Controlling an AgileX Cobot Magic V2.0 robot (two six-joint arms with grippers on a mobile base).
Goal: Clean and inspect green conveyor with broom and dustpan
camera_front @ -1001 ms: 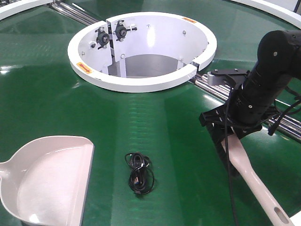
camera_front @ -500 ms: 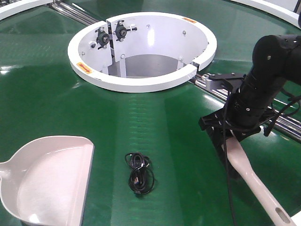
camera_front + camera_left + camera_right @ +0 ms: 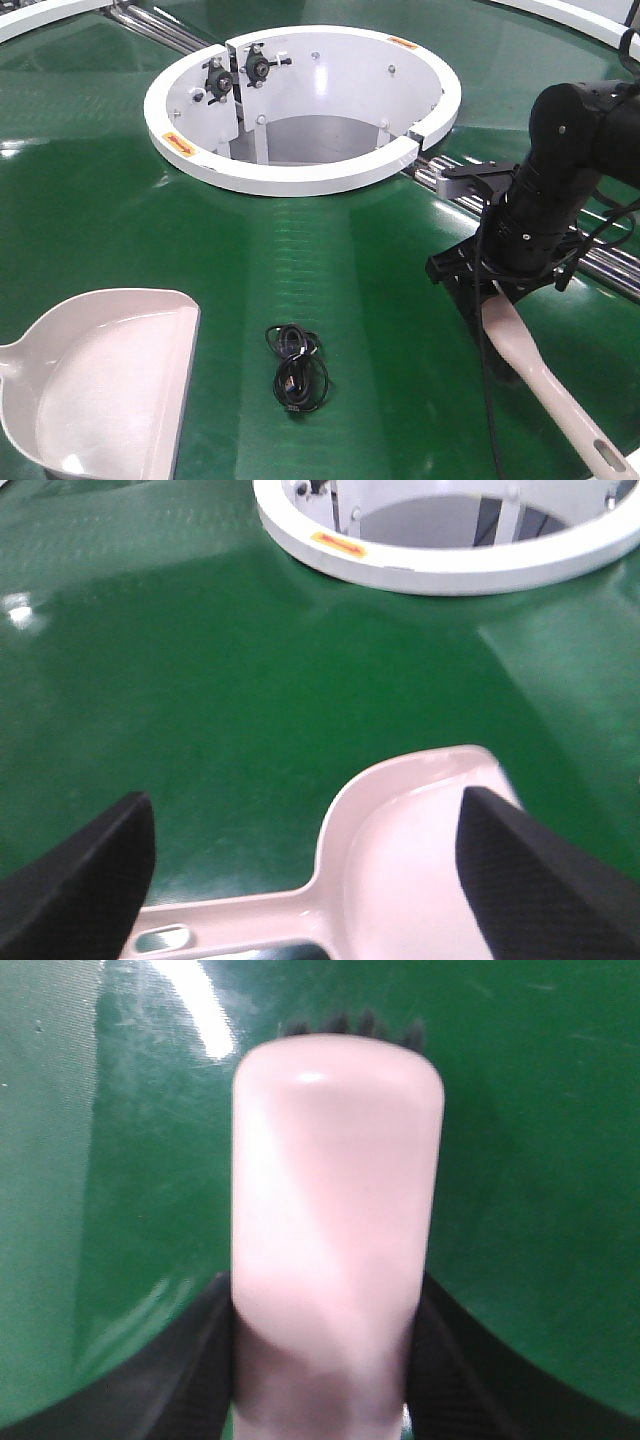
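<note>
Nearest you, at the lower left of the front view, the dustpan [image 3: 100,385] lies flat on the green conveyor [image 3: 100,220], its long axis roughly left to right: the handle runs off the left edge and the wide straight mouth faces right. In your left wrist view the left gripper [image 3: 305,880] sits over that handle with its jaws spread wide, one black finger on each side of the picture and neither touching the plastic; the hang slot shows at the lower left and the dustpan [image 3: 430,860] widens away to the right. Just right of the mouth, apart from it, a small coil of black cable [image 3: 295,368] rests on the belt. On the right side, the broom [image 3: 545,385] lies on a diagonal: its slotted handle end points to the near right corner and its head end points away toward the hub, hidden under the right gripper [image 3: 490,290]. Your right wrist view shows that right gripper [image 3: 325,1380] clamped on the broom [image 3: 335,1220], fingers [image 3: 200,1360] pressing both flanks of the pale head, dark bristle tips peeking past its far end; you cannot tell whether they touch the belt. Beyond the arm, silver rollers [image 3: 610,265] cross the belt, and farthest off stands the white ring hub [image 3: 300,178].
</note>
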